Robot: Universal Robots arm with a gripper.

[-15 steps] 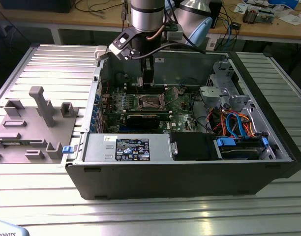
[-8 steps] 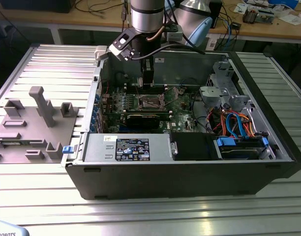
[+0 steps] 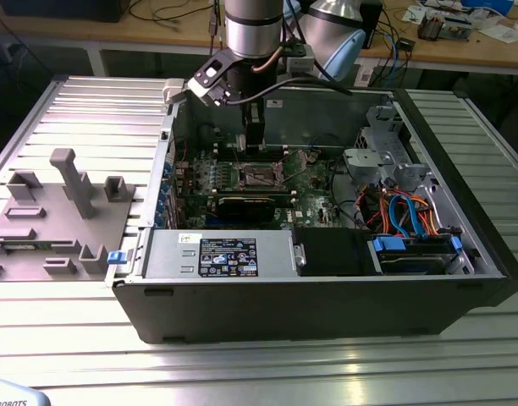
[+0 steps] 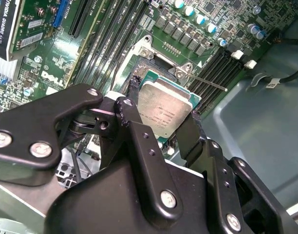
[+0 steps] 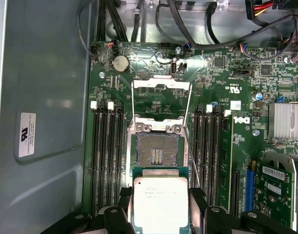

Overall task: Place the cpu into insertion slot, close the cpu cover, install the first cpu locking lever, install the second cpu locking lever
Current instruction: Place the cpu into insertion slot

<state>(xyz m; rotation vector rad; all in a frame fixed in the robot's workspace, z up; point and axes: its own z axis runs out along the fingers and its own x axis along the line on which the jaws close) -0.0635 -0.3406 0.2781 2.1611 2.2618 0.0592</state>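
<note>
Supervisor: Where is the tool (image 3: 255,139) at this moment?

Operator: I see it inside the open computer case (image 3: 327,304), which lies on its side around the middle of the grooved tabletop (image 3: 242,372). The tool hangs over the motherboard (image 5: 227,97), close to the case wall farthest from the exterior camera.

Supervisor: Is it carrying anything?

Operator: Yes. In both wrist views its black fingers (image 4: 139,141) are clamped on the cpu (image 5: 160,202), one finger on each of two opposite edges, with the chip's silvery face turned up toward the cameras.

Supervisor: Is the chip seated?

Operator: No. I see the cpu socket (image 5: 157,153) bare, with its contact field exposed. The cpu is held above the board at one edge of the socket. How high it sits I cannot tell.

Supervisor: And the cover?

Operator: The cpu cover (image 5: 161,100) is swung open and lies back on the side of the socket away from the chip. One thin wire locking lever (image 4: 207,82) juts out beside the socket and is not hooked down.

Supervisor: Anything else nearby?

Operator: Memory slots (image 5: 107,151) flank the socket on both sides, and a graphics card (image 5: 280,195) sits further along the board. A grey fixture block (image 3: 39,249) rests near the tabletop edge at the exterior view's left, right beside the case.
</note>
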